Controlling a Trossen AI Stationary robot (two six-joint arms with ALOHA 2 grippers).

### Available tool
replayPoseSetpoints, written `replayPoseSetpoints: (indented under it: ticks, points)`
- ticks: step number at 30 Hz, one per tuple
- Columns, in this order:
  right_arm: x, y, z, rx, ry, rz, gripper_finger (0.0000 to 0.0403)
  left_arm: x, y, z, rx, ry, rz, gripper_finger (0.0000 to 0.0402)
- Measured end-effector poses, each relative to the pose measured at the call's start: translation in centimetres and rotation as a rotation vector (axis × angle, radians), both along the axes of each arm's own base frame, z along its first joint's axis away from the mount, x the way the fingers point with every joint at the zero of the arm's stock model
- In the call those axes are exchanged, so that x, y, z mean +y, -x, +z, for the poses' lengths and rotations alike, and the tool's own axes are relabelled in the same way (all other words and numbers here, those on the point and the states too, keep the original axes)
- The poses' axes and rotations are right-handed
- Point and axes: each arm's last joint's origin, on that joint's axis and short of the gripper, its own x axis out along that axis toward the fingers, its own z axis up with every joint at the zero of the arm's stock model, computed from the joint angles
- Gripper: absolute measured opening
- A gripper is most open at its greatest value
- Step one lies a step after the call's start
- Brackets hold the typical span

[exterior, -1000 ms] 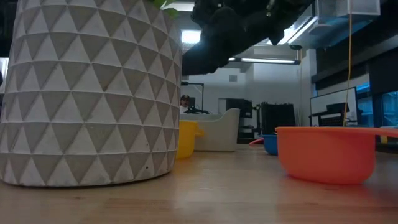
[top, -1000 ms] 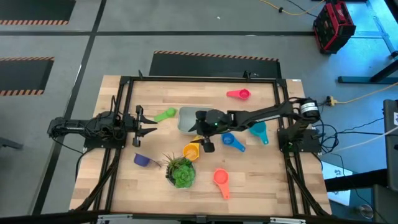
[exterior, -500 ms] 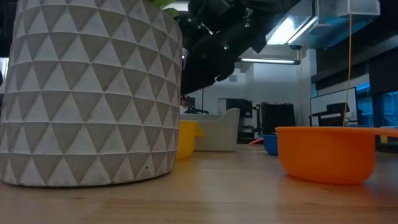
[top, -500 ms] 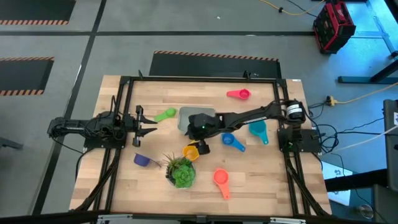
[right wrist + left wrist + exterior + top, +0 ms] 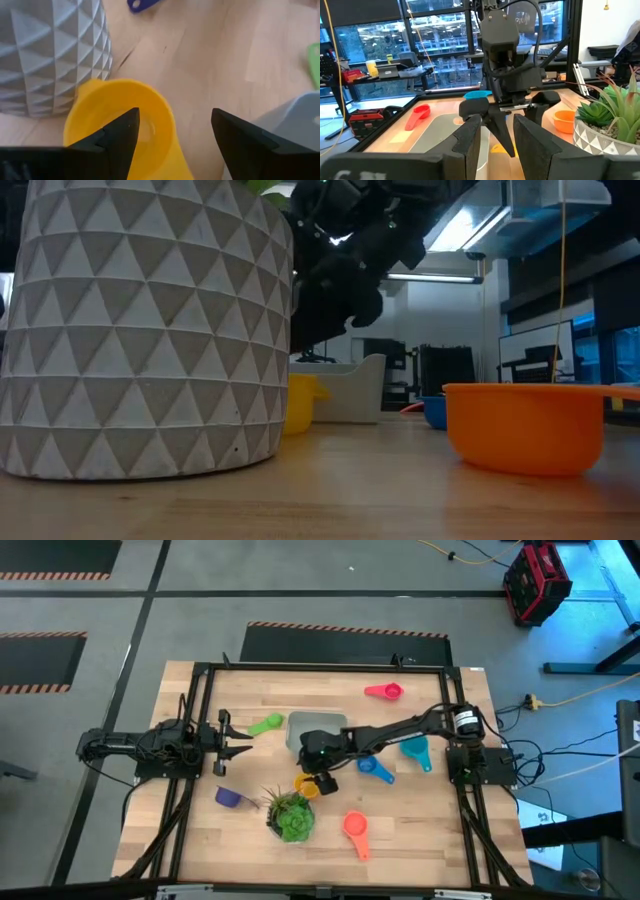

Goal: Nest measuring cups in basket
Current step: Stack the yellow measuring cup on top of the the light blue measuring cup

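Right gripper hangs over the middle of the table, directly above the yellow cup, fingers spread apart and holding nothing. In the right wrist view the two fingertips straddle the yellow cup, one over its rim and one past it, so the cup lies straight below and a short way toward the plant pot. The cup's handle appears to run back toward the gripper; its far end is cut off, so the exact long axis is hard to call.

The basket sits just beyond the cup toward the far edge, partly under the right arm, nothing visible inside it. The plant pot stands just beside the cup on the near side, a tight spot for a descent.

Left gripper waits at the left edge, fingers parted a little, empty, well apart from the yellow cup. The right arm is clearly the nearer one.

Judgement: next move is a straight drop onto the cup rim, then a short carry to the basket.
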Motion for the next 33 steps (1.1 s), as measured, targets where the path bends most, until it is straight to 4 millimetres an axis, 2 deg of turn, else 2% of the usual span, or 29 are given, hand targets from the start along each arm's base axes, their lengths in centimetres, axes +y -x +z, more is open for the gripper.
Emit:
replayPoseSetpoints:
  ticks: [12, 15, 33]
  points:
    - [0.0, -0.4, -3.3, 0.074, 0.005, 0.001, 0.0252, 0.0, 0.0, 0.0, -0.001, 0.0, 0.0, 0.011]
    - [0.0, -0.3, -3.4, 0.084, 0.005, 0.002, 0.0244, 0.0, 0.0, 0.0, -0.001, 0.0, 0.0, 0.011]
    - [0.0, -0.3, -3.4, 0.085, 0.0, -0.004, 0.0086, 0.0, 0.0, 0.0, -0.001, 0.0, 0.0, 0.011]
